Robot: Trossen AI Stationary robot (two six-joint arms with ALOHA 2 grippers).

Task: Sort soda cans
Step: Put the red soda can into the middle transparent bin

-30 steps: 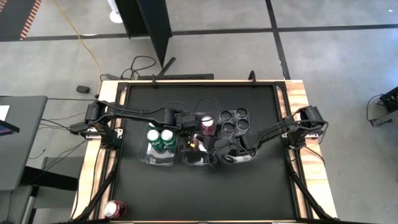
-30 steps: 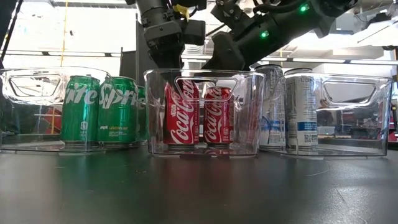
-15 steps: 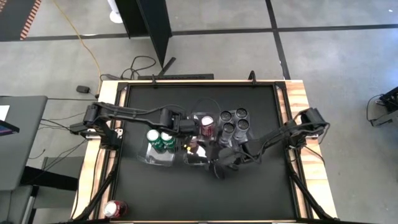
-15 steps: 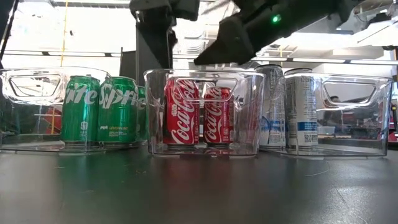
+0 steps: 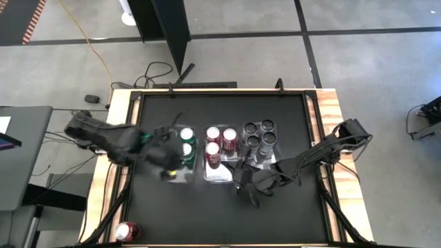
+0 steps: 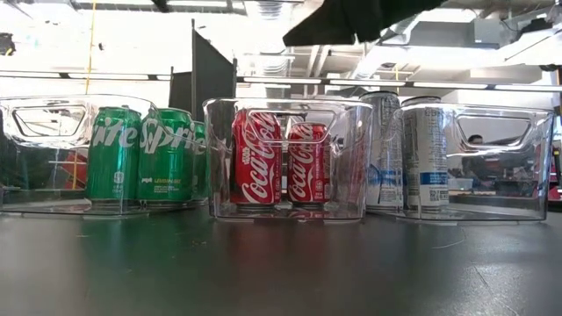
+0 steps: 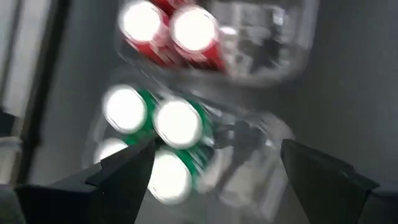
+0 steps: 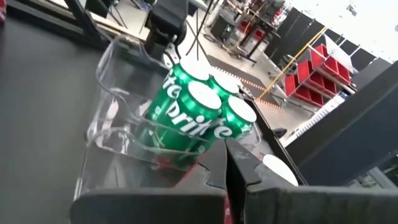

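Observation:
Three clear trays stand side by side mid-table. The left tray point(image 5: 172, 176) holds green cans point(image 5: 185, 141), the middle tray three red cans point(image 5: 219, 140), and the right tray several silver-grey cans point(image 5: 259, 134). All stand upright on the tray floors, as the red cans point(image 6: 274, 158) show in the low view. Another red can point(image 5: 127, 231) stands at the near left corner. My left gripper point(image 5: 167, 153) hovers open and empty over the left tray, above the green cans point(image 7: 155, 121). My right gripper point(image 5: 241, 180) is shut and empty, just near of the right tray.
The wooden table frame point(image 5: 329, 110) borders the black mat. There is bare mat point(image 5: 220, 213) between the trays and the near edge, and more toward the far edge. A dark part of an arm point(image 6: 351, 13) hangs above the trays in the low view.
My left arm has swung quickly from over the middle tray toward the table's left edge, its gripper now above the green cans. My right gripper has drawn back toward the near edge and risen. With the arms gone, three red can tops show in the middle tray.

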